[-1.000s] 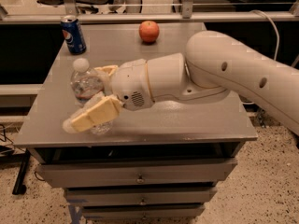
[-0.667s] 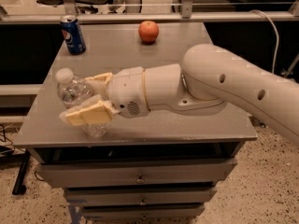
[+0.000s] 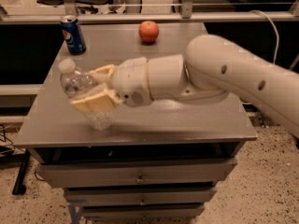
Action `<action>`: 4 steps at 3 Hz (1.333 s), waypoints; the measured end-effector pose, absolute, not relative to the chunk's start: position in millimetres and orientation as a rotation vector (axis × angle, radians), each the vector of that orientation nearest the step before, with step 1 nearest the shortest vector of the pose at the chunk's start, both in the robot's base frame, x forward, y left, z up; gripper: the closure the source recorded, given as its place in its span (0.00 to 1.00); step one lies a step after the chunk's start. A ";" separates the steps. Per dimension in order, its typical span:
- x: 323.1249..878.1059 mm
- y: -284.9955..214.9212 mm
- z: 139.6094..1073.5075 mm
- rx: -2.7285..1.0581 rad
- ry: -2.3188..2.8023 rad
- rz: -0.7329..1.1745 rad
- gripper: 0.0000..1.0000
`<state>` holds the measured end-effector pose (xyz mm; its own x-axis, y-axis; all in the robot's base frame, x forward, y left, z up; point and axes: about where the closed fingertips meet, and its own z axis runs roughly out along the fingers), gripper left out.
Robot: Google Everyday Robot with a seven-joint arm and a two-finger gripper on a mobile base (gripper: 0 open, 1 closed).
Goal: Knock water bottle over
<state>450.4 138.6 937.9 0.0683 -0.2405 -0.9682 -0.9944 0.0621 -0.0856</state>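
The water bottle (image 3: 78,84) is clear ribbed plastic with a white cap (image 3: 67,66). It stands on the left part of the grey table (image 3: 177,120), tilted with its top leaning to the left. My gripper (image 3: 96,87) sits around the bottle's middle, with one cream finger (image 3: 95,102) in front of it and the other (image 3: 105,71) behind it. Both fingers touch the bottle. The bottle's base (image 3: 99,121) shows below the front finger. The label band is hidden by the fingers.
A blue Pepsi can (image 3: 73,34) stands at the table's back left corner. A red apple (image 3: 148,31) sits at the back middle. My white arm (image 3: 233,73) reaches in from the right over the table. Drawers (image 3: 140,176) are below the tabletop.
My gripper has been closing with the bottle between its fingers. The bottle's top has tipped further toward the left edge of the table.
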 end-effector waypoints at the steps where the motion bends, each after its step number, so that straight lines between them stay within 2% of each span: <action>1: 488.0 122.1 954.4 -1.473 1.400 0.936 1.00; 2: 529.2 97.5 955.3 -1.606 1.497 0.863 1.00; 4: 588.4 27.4 949.6 -1.934 1.648 0.504 1.00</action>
